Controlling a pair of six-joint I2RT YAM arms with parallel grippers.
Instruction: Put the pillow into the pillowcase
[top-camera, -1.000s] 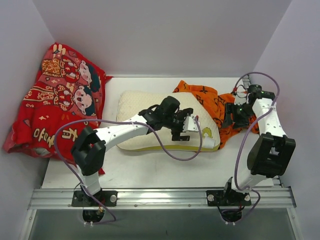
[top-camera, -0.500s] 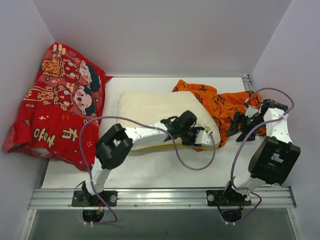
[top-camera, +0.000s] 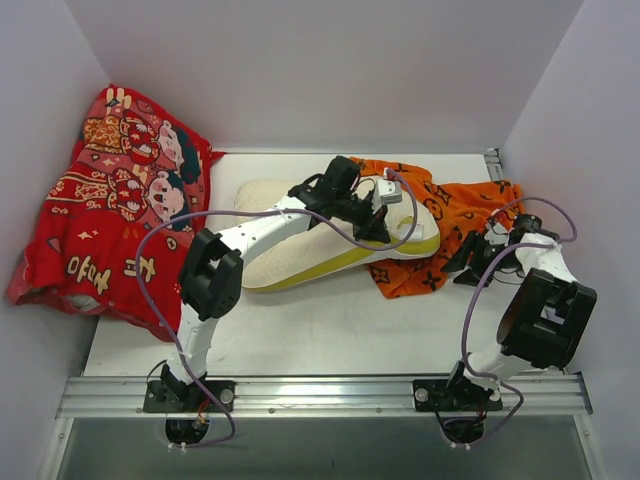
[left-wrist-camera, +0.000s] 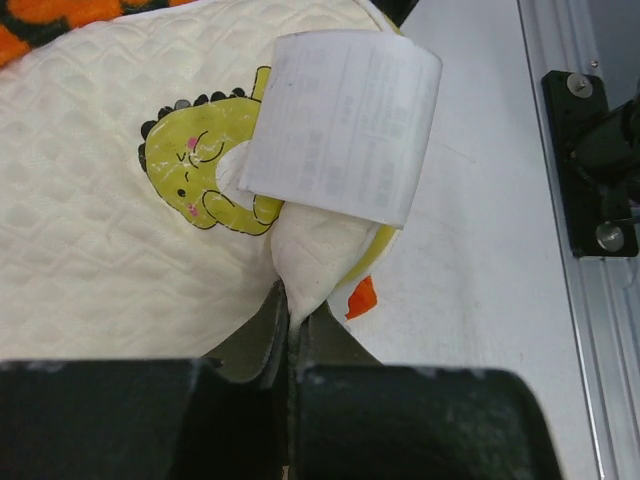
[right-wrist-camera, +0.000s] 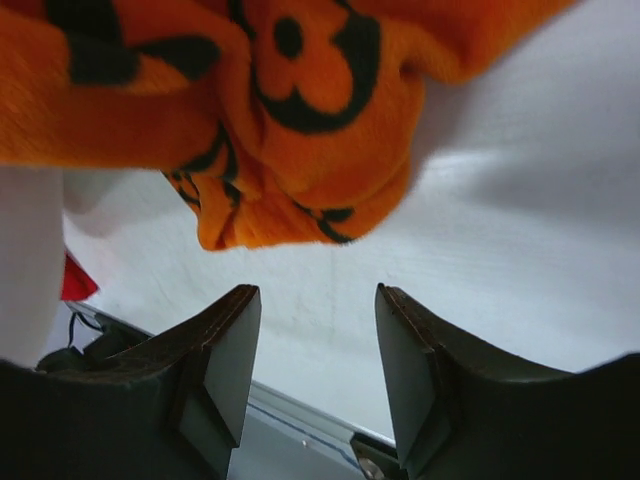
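We see left hand (left-wrist-camera: 290, 318) newly pinched on the pillow (top-camera: 300, 258) corner, near the pillowcase (top-camera: 455, 205); right hand (right-wrist-camera: 315, 360) spread, empty; insertion pending.

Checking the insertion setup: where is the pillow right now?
In the top view the pillow lies mid-table, its right end over the orange pillowcase, its corner pinched by the left gripper; the red cartoon-printed cloth lies to its left.
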